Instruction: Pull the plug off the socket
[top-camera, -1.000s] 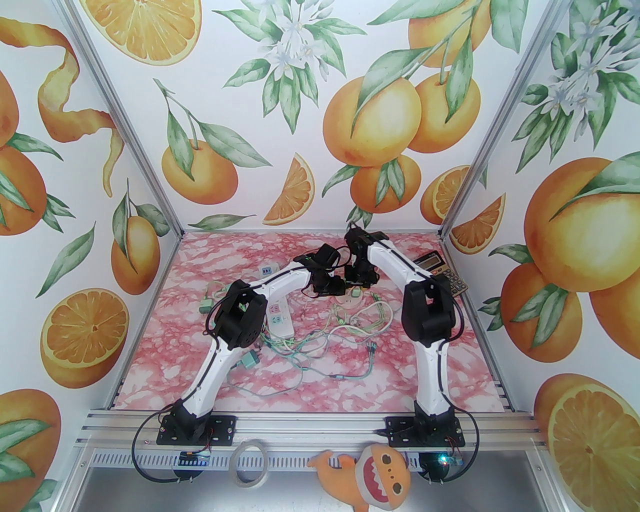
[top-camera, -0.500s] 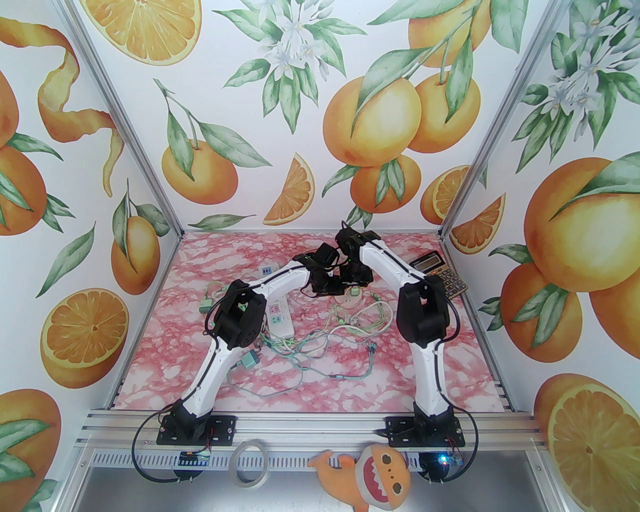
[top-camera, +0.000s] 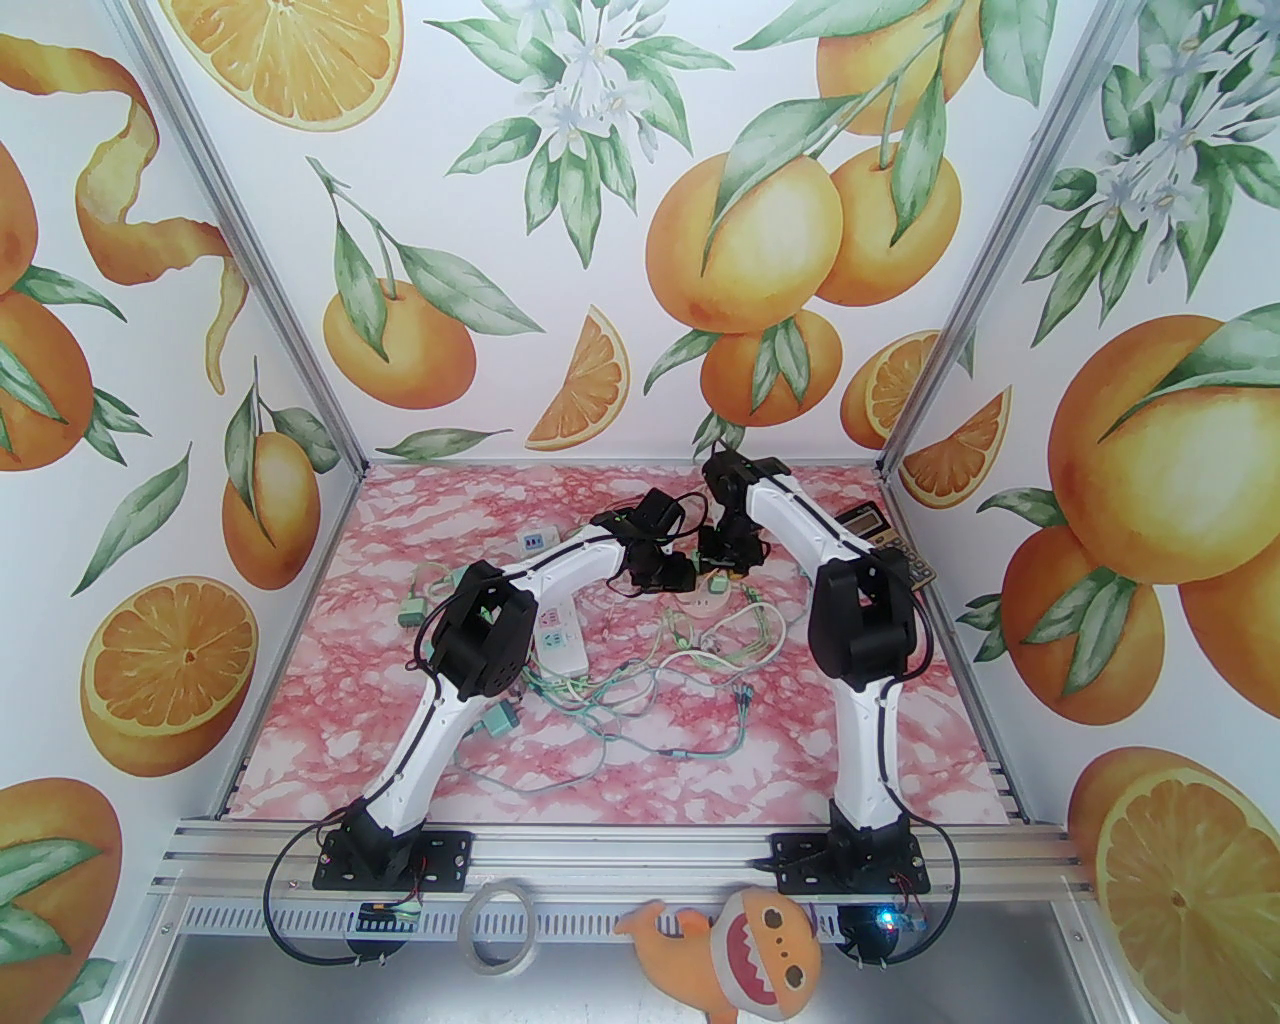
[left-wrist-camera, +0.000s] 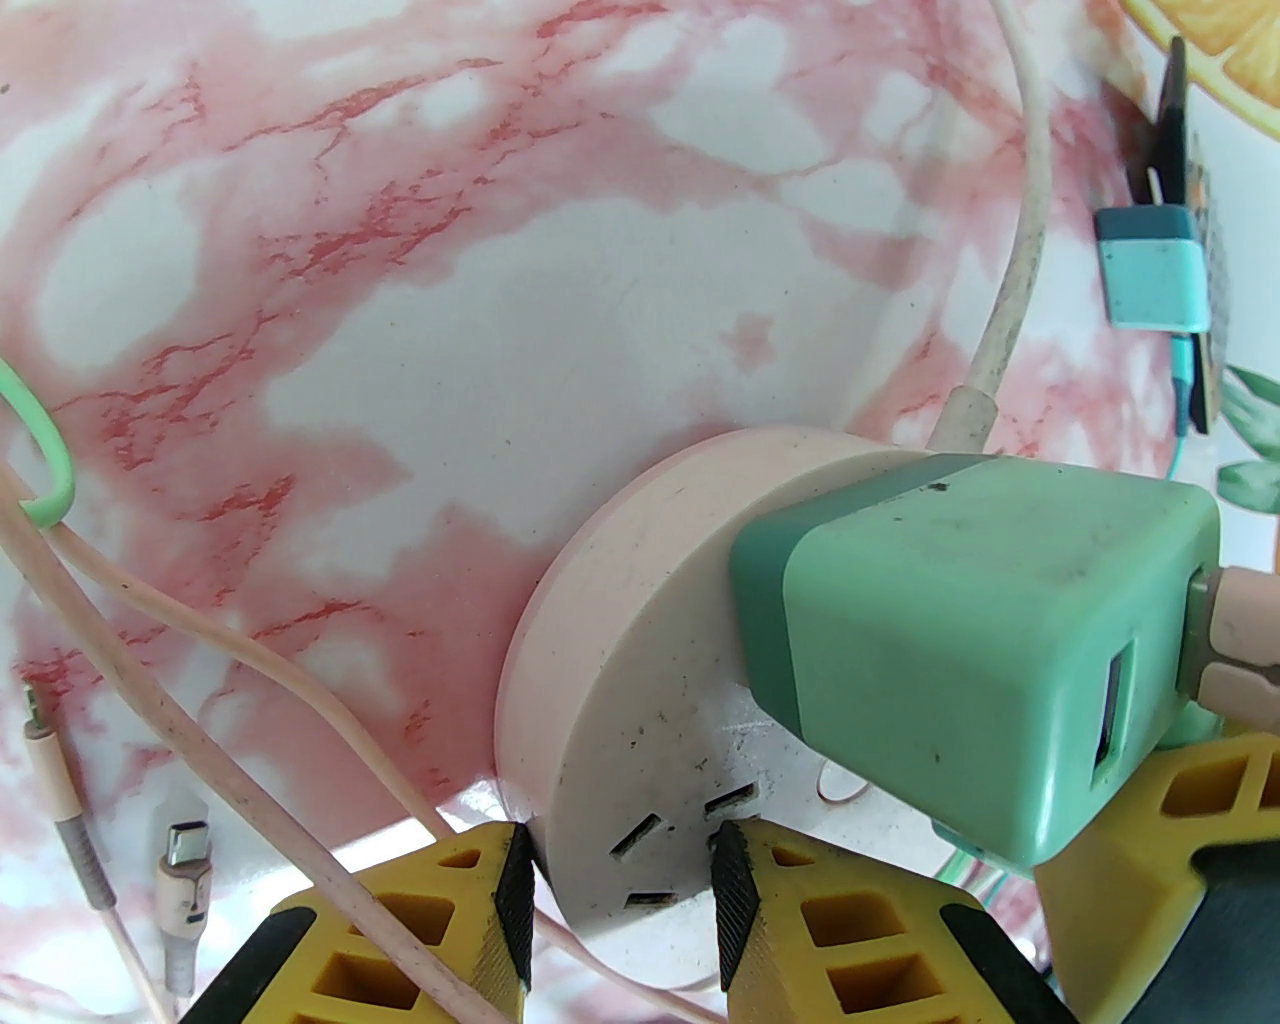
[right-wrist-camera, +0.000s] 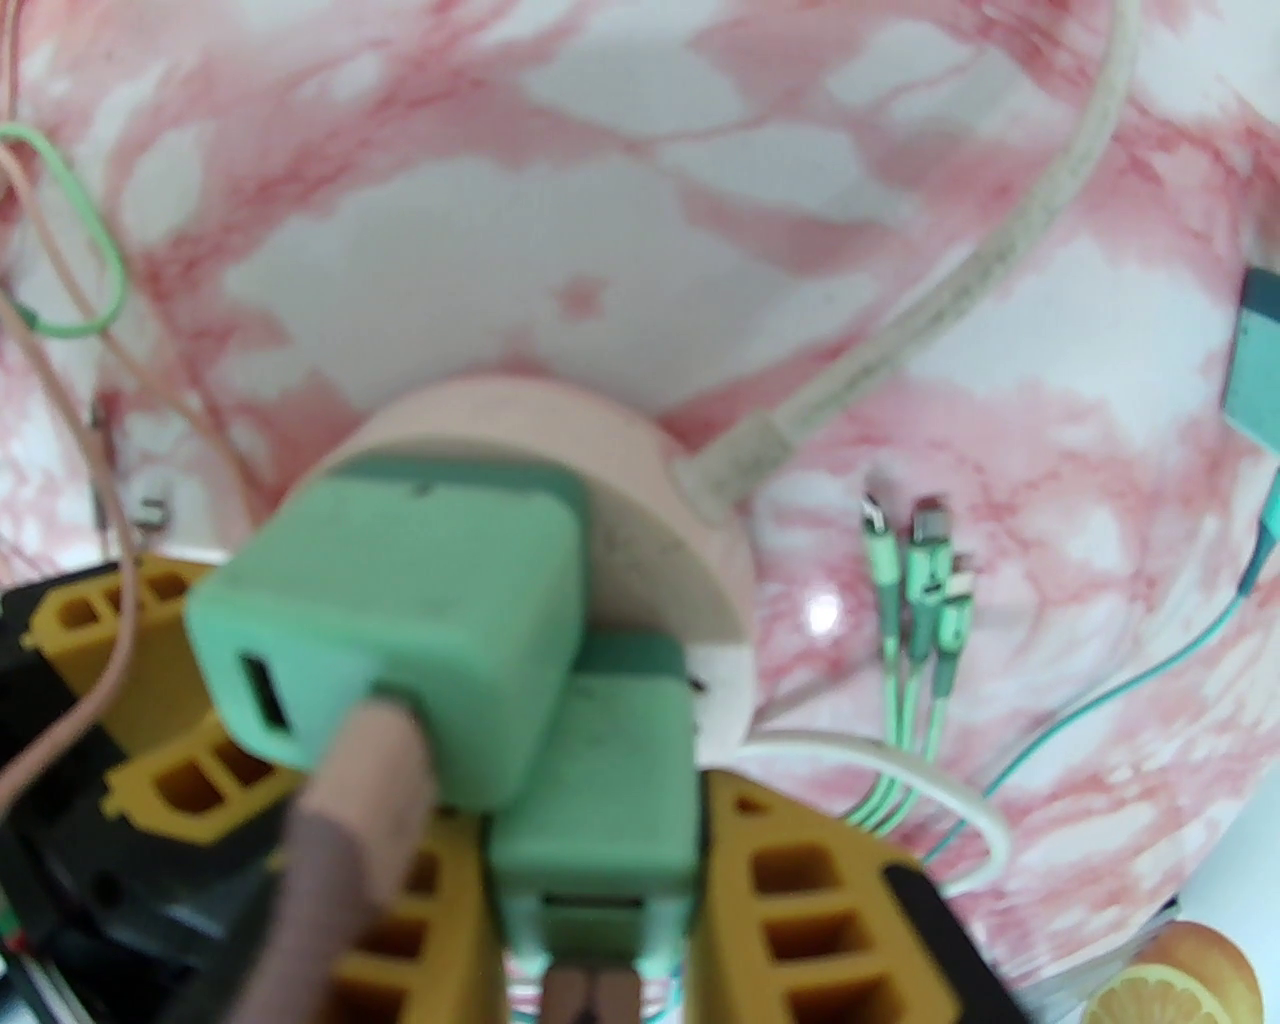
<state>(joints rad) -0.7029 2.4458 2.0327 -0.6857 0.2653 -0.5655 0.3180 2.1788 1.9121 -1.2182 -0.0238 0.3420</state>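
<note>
A pale pink round plastic socket lies on the pink marbled tabletop, a little beyond the tabletop's middle in the overhead view, between the two wrists. Its thick whitish cord leaves toward 1 o'clock.

The left pincer grasps the socket: its yellow fingers with black pads press on either side of the near rim, at 6 o'clock of the disc.

Two mint green cube plugs stand out from the socket's face. The right pincer is clenched on the lower green cube plug. In the right wrist view its long axis runs from 12 to 6 o'clock. The darker green end points to 12 o'clock and meets the socket face. The cable end points to 6 o'clock, toward the camera. This view is blurred, so I cannot tell whether the prongs are seated.

The upper green cube plug sits at 10 o'clock of the held one, with a pink cable in its back.

Compared with half a second ago, the right arm's wrist and elbow have swung toward 3 o'clock in the overhead view. The forearm now hides more of the grey calculator. The left arm and the socket have shifted slightly to the right.
</note>
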